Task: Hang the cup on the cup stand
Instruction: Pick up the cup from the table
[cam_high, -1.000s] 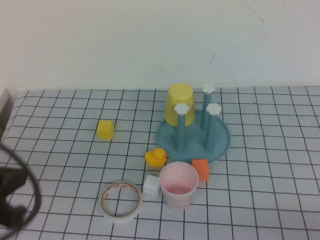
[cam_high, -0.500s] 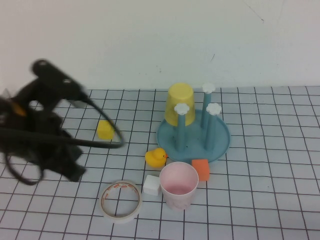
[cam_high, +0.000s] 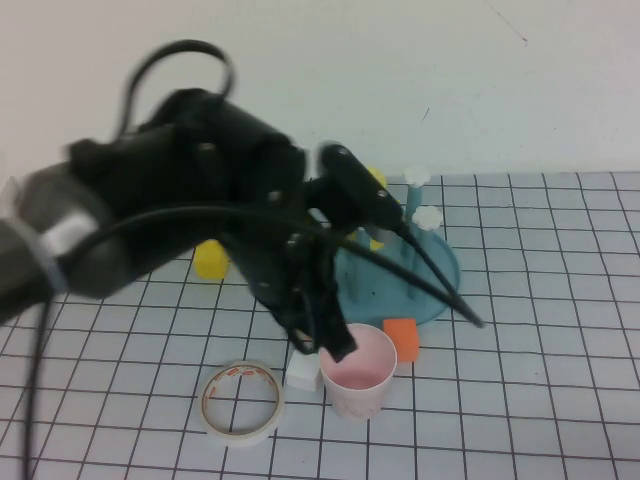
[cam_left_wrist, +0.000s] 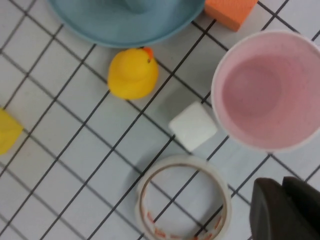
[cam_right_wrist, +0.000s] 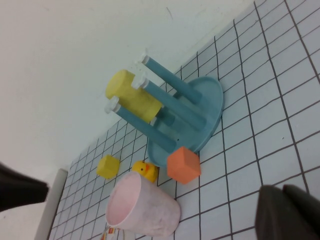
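The cup stands upright, mouth up, on the gridded table, close in front of the cup stand; in the left wrist view its pale pink inside shows bare, and in the right wrist view its speckled wall tapers toward the base. Nothing holds it. Touching or just beside its rim on the side toward the stand lies an orange cube, and on the cup's other side sits a small white cube, with a roll of tape lying flat just beyond that. A yellow rubber duck sits between the white cube and the stand's teal dish; in the high view the arm covers it. The stand carries blue pegs with white cloud caps, 3 of them clear in the right wrist view, and a yellow cup is upturned over a peg at the back. A yellow cube lies well apart to the left. The left gripper hangs over the table just beside the cup's left rim, its dark arm sweeping across the middle of the high view; its fingers are shut on nothing. The right gripper shows only as a dark edge in its own wrist view, to the right of the stand, and its fingers are shut on nothing too.
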